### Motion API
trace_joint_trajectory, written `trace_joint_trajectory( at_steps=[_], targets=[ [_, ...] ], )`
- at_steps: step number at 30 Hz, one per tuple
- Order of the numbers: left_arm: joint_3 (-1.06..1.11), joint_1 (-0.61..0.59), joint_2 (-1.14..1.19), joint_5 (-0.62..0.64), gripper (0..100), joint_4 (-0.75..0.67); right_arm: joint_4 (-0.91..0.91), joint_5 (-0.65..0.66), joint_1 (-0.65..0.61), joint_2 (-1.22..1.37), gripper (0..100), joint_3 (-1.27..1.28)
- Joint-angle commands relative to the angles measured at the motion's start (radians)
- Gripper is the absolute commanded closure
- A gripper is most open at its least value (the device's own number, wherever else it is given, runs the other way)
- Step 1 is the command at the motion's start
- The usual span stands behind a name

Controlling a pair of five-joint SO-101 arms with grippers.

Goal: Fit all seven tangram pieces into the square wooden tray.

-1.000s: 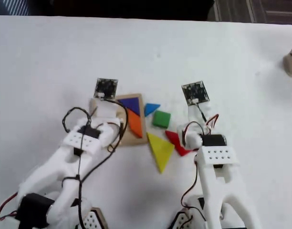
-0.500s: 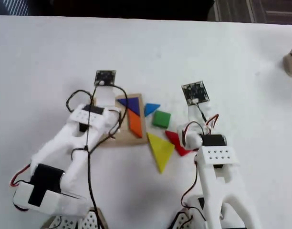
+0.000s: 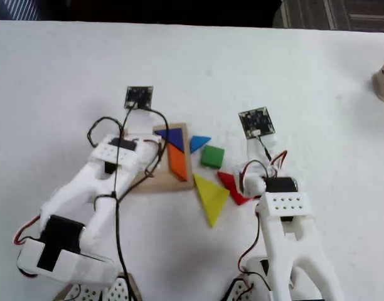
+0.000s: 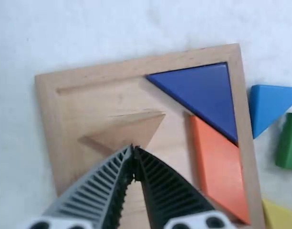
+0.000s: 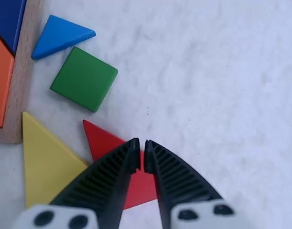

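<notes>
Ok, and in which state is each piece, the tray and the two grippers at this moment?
Tray: partly filled.
Dark blue triangle: in tray.
Orange piece: in tray.
Wooden triangle: in tray.
Light blue triangle: outside, on table.
Green square: outside, on table.
Yellow triangle: outside, on table.
Red triangle: outside, on table.
Left gripper: shut, empty.
Right gripper: shut, empty.

Tray [image 3: 153, 182] holding blue triangle [image 3: 173, 136] and orange piece [image 3: 177, 165], green square [image 3: 212, 156], yellow triangle [image 3: 211, 196] alongside

3 pieces [image 4: 198, 90] in tray [image 4: 136, 69], 4 beside it
</notes>
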Motion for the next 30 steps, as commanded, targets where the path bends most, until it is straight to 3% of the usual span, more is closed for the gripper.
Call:
trace_joint_trajectory(
  at_steps=[1, 7, 17, 30],
  targets=[
    [-0.051, -0.015, -0.004, 0.008, 98, -0.017, -0.008, 0.011, -0.007, -0.031, 97.3, -0.006],
    [-0.066, -0.016, 0.004, 0.011, 98, -0.006, -0.008, 0.011, -0.007, -0.031, 97.4, -0.006],
    [-0.358, -0.051, 0.231, 0.014, 98, 0.224, -0.008, 0.011, -0.007, -0.031, 97.2, -0.006],
    [-0.534, -0.114, 0.361, 0.008, 98, 0.232, -0.013, 0.011, -0.007, -0.031, 97.1, -0.006]
  ],
)
